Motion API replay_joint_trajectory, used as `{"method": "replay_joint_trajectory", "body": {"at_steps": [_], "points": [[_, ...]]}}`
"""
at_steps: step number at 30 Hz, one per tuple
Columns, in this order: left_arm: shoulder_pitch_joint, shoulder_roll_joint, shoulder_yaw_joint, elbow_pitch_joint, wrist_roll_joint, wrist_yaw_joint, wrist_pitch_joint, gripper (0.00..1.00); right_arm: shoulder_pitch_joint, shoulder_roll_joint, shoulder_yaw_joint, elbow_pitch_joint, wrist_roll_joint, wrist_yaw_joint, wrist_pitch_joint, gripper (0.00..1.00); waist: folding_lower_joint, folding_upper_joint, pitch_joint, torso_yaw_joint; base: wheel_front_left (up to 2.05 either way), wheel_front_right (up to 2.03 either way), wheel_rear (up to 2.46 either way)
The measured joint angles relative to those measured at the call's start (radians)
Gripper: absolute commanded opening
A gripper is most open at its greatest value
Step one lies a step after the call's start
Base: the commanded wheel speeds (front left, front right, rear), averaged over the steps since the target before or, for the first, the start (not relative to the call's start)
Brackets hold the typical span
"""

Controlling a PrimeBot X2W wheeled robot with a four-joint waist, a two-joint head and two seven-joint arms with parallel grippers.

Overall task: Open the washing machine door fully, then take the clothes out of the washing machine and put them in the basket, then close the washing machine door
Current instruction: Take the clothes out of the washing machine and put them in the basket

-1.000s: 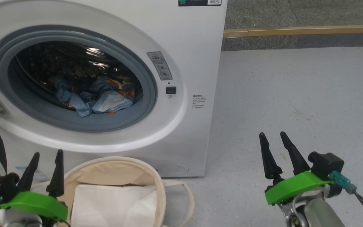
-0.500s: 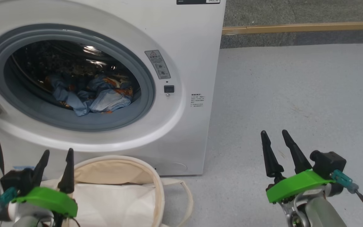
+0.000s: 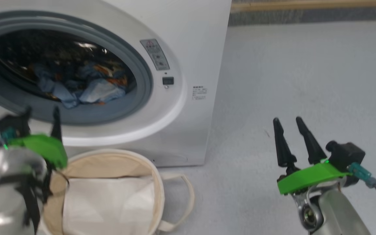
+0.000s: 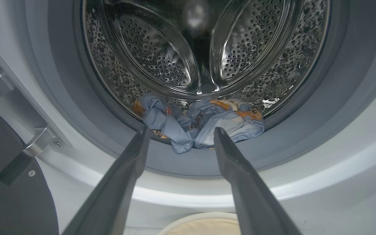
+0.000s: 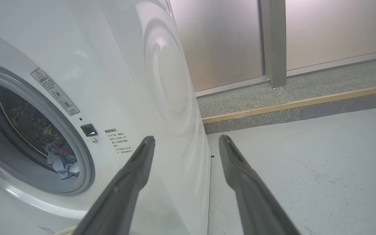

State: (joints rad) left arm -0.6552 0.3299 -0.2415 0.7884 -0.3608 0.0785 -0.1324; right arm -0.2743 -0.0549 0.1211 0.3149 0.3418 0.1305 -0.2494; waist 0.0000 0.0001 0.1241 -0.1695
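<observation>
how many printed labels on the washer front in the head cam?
2. A grey warning sticker on the washing machine, upper right of its opening; a small block of printed text just right of the latch slot. Others may sit out of frame.

The pale grey speckled floor [image 3: 305, 65] met a wooden strip [image 5: 299, 103] edging a stone-grey step [image 5: 240, 101] below frosted panels [image 5: 224, 39] and a grey post [image 5: 274, 39]

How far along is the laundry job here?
Done: the door is swung open, drum mouth uncovered. In hand: the open left gripper points at the clothes in the drum, gripping nothing; the right gripper hangs open over the floor. Left: moving the clothes into the basket, which holds a white sheet, then closing the door.
</observation>
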Motion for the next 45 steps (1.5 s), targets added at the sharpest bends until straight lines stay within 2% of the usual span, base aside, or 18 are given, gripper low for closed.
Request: {"method": "replay_joint_trajectory", "body": {"at_steps": [6,14,18,23,32,39,45], "points": [[-0.201,-0.001,-0.01,0.162,0.033,0.055,0.067,1.0,-0.04,0.0,-0.01,-0.035,-0.009,0.0,0.0,1.0,0.0,0.0,0.085,-0.014,0.0,0.0,0.0],[-0.44,-0.002,-0.03,0.301,0.057,0.08,0.128,1.0,-0.095,0.0,-0.04,-0.077,-0.013,0.0,0.0,1.0,0.0,0.0,0.216,-0.033,0.0,0.0,0.0],[-0.543,-0.02,-0.045,0.344,0.079,0.101,0.143,1.0,-0.107,0.0,-0.049,-0.089,-0.013,0.0,0.0,1.0,0.0,0.0,0.279,-0.035,0.0,0.0,0.0],[-0.609,-0.04,-0.079,0.385,0.11,0.118,0.155,1.0,-0.132,0.0,-0.053,-0.108,-0.013,0.0,0.0,1.0,0.0,-0.0001,0.335,-0.032,0.0,0.0,0.0],[-0.718,-0.047,-0.131,0.477,0.157,0.198,0.222,1.0,-0.166,0.0,-0.058,-0.137,-0.013,0.0,0.0,1.0,0.0001,-0.0001,0.433,-0.021,0.0,0.0,0.0],[-0.76,-0.047,-0.141,0.501,0.157,0.212,0.273,1.0,-0.186,0.0,-0.061,-0.149,-0.005,0.0,0.0,1.0,0.0001,-0.0001,0.488,-0.014,0.0,0.0,0.0],[-0.777,-0.046,-0.145,0.503,0.156,0.195,0.271,1.0,-0.198,0.0,-0.059,-0.151,0.007,0.0,0.0,1.0,0.0002,-0.0001,0.515,-0.021,0.0,0.0,0.0]]}}
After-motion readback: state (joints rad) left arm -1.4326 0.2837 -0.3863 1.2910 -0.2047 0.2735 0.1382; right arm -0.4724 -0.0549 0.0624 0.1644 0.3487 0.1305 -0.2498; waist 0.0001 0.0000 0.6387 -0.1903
